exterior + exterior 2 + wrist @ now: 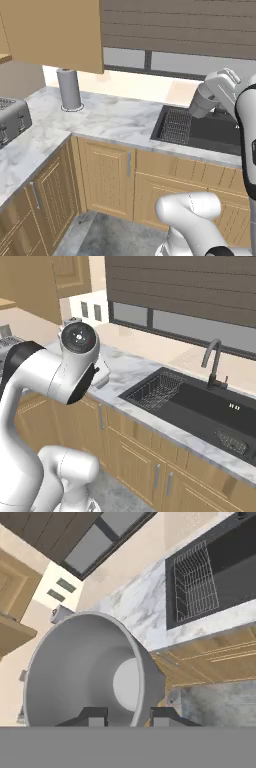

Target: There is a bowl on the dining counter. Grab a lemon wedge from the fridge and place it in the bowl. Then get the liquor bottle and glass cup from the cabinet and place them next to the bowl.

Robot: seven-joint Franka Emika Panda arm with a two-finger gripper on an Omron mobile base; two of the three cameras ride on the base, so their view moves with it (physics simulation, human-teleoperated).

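A home kitchen: marble counter [115, 120], black sink [200, 406] with faucet [212, 363], tan wood cabinets [107, 175], toaster [10, 120].

1. Glass cup [85, 672]: grey, opaque, smooth satin walls, paler flat base.
2. Table top [105, 120]: white-grey marbled stone look, smooth, slight sheen.
3. Base cabinets [107, 177]: tan wood with visible grain, matt; slim silver metal handles.
4. Sink [200, 403]: dark, matt basin; wire rack [176, 126] inside looks like thin metal.
5. Faucet [214, 363]: dark grey metal, dull finish.
6. Paper towel roll [69, 89]: flat grey, matt.
7. Toaster [11, 120]: grey brushed-metal look.
8. Window blind [185, 283]: brown slats, matt.
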